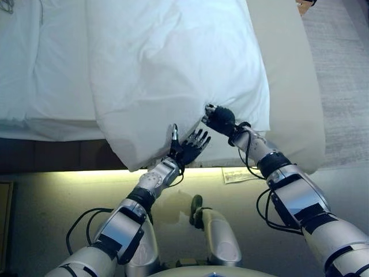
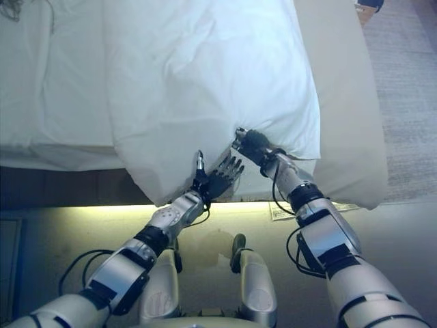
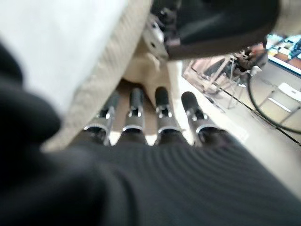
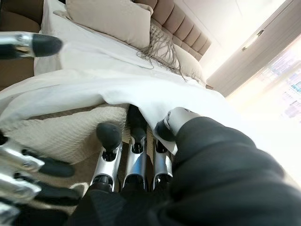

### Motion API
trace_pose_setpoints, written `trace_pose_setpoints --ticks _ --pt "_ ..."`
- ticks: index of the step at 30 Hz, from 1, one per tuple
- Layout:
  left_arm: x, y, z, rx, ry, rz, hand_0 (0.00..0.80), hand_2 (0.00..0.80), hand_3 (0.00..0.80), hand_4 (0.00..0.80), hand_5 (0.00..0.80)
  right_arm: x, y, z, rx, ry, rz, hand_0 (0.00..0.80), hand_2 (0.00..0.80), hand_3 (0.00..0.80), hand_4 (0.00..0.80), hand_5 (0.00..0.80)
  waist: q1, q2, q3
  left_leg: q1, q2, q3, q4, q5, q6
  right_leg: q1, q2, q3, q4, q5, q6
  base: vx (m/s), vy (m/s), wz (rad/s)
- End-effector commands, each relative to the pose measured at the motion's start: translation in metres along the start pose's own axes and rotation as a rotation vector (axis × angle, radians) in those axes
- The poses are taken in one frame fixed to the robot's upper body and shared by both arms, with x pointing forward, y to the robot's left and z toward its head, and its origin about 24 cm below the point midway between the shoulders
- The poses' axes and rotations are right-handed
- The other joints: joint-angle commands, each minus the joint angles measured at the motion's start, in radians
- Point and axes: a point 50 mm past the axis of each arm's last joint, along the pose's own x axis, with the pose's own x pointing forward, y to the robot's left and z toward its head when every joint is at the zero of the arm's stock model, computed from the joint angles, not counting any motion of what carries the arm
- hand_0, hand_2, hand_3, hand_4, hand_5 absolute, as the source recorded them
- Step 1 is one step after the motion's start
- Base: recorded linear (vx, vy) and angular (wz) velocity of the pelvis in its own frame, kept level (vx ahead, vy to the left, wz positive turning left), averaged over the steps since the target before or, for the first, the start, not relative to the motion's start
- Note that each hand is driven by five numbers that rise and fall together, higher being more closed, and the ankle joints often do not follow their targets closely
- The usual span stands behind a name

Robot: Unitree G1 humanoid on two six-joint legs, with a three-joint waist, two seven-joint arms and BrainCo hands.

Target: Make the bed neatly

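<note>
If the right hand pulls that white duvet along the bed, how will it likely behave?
The white duvet is probably floppy: it creases and puckers around the right hand at its edge. It will likely drag unevenly, bunching near that grip, since only one point is pinched. It looks fairly light, draping softly over the beige cover.

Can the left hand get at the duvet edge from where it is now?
Probably yes. The left hand is open, fingers straight, right at the hanging edge of the white duvet at the foot of the bed. Nothing lies between them; the right hand grips the same edge a little to the side, clear of it.
</note>
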Motion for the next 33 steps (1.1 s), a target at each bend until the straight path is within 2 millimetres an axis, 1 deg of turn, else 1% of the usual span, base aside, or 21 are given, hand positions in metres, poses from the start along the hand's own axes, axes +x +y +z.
trace_pose_setpoints --ticks 1,11,15,18,24,28,29,30,31,33 --pt "0.021 -0.041 -0.012 -0.032 0.016 -0.181 0.000 0.000 0.000 0.000 0.000 0.004 0.036 0.005 0.037 -0.071 0.210 0.800 0.800 0.800 0.800 0.800 0.001 -0.024 -0.048 -0.005 0.019 -0.022 -0.020 0.027 -0.006 0.003 -0.030 -0.007 -0.057 0.063 0.022 0.020 -0.032 -0.03" --pt "0.017 -0.048 0.015 -0.033 -0.163 -0.241 0.000 0.000 0.000 0.000 0.000 0.000 0.033 0.002 0.050 -0.069 0.212 0.800 0.800 0.800 0.800 0.800 0.004 -0.027 -0.050 -0.008 0.024 -0.026 -0.014 0.031 -0.015 0.010 -0.035 -0.016 -0.047 0.051 0.023 0.003 0.001 0.00" --pt "0.015 -0.046 0.023 -0.042 -0.217 -0.231 0.000 0.000 0.000 0.000 0.000 0.000 0.032 -0.001 0.047 -0.074 0.198 0.800 0.800 0.800 0.800 0.800 0.012 -0.026 -0.044 -0.013 0.022 -0.032 -0.010 0.032 -0.017 0.008 -0.042 -0.025 -0.036 0.047 0.026 0.000 0.000 0.00" --pt "0.013 -0.045 0.029 -0.046 -0.241 -0.211 0.000 0.000 0.000 0.000 0.000 0.000 0.032 0.002 0.050 -0.084 0.192 0.800 0.800 0.800 0.800 0.800 0.021 -0.027 -0.040 -0.020 0.022 -0.038 -0.006 0.032 -0.018 0.003 -0.049 -0.034 -0.024 0.044 0.029 0.000 0.000 0.00" --pt "0.006 -0.031 0.037 -0.059 -0.294 -0.138 0.000 0.000 0.000 0.000 0.000 -0.001 0.031 0.004 0.053 -0.102 0.187 0.800 0.800 0.800 0.800 0.800 0.035 -0.025 -0.029 -0.026 0.015 -0.053 -0.009 0.038 -0.019 0.002 -0.059 -0.046 -0.016 0.044 0.037 0.002 -0.014 0.05" --pt "-0.002 -0.022 0.046 -0.066 -0.329 -0.114 0.000 0.000 0.000 0.000 0.000 -0.003 0.030 0.005 0.053 -0.108 0.184 0.800 0.800 0.800 0.800 0.800 0.041 -0.025 -0.023 -0.031 0.016 -0.058 -0.006 0.040 -0.021 -0.003 -0.063 -0.051 -0.008 0.043 0.038 -0.004 -0.011 0.06" --pt "-0.003 -0.021 0.048 -0.066 -0.336 -0.117 0.085 0.085 0.085 0.085 0.085 -0.003 0.029 0.005 0.054 -0.109 0.182 0.800 0.800 0.800 0.800 0.800 0.042 -0.025 -0.022 -0.032 0.016 -0.059 -0.005 0.040 -0.021 -0.004 -0.063 -0.052 -0.006 0.043 0.038 0.000 0.000 0.00" --pt "-0.005 -0.019 0.052 -0.064 -0.349 -0.115 0.590 0.590 0.590 0.590 0.590 -0.004 0.028 0.006 0.055 -0.112 0.179 0.800 0.800 0.800 0.800 0.800 0.044 -0.025 -0.021 -0.034 0.016 -0.061 -0.004 0.040 -0.021 -0.005 -0.065 -0.053 -0.004 0.043 0.038 0.000 0.000 0.00" --pt "-0.006 -0.019 0.053 -0.064 -0.356 -0.111 0.800 0.800 0.800 0.800 0.800 -0.005 0.027 0.006 0.056 -0.111 0.177 0.800 0.800 0.800 0.800 0.800 0.045 -0.024 -0.020 -0.035 0.015 -0.062 -0.002 0.040 -0.021 -0.006 -0.066 -0.054 -0.003 0.042 0.038 0.000 0.000 0.00" --pt "-0.009 -0.018 0.058 -0.059 -0.374 -0.101 0.800 0.800 0.800 0.800 0.800 -0.005 0.024 0.005 0.057 -0.105 0.170 0.800 0.800 0.800 0.800 0.800 0.047 -0.022 -0.018 -0.038 0.015 -0.064 -0.001 0.041 -0.021 -0.008 -0.069 -0.056 0.001 0.042 0.039 0.000 0.000 0.00"
